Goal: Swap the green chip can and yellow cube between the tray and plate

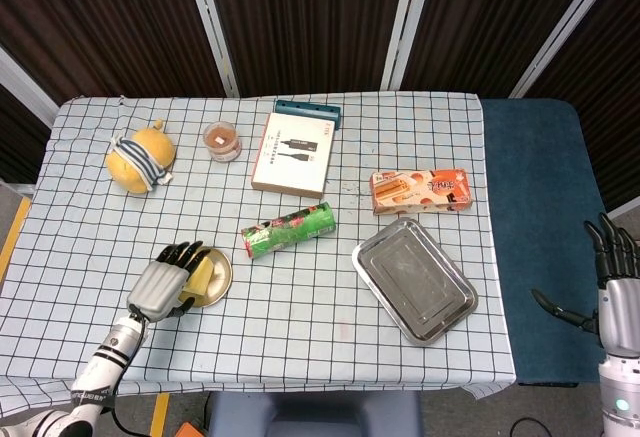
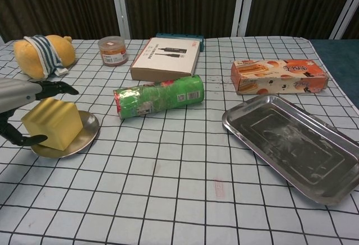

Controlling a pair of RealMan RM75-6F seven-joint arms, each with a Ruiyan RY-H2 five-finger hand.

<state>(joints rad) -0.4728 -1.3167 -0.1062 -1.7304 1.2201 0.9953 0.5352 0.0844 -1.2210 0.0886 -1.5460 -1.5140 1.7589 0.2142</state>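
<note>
Matte yellow cube (image 2: 51,123) on round metal plate (image 2: 84,134)

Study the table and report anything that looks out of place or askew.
The green chip can lies on its side on the checked cloth, in neither the tray nor the plate. The tray sits at an angle to the grid lines. Nothing looks spilled or damaged.

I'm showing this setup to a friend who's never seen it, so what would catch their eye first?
Probably the left hand reaching over the yellow cube on the small gold plate at the table's near left. Next, the green chip can lying on its side mid-table, not on the shiny metal tray to its right. The right hand hangs open off the table, far right.
</note>
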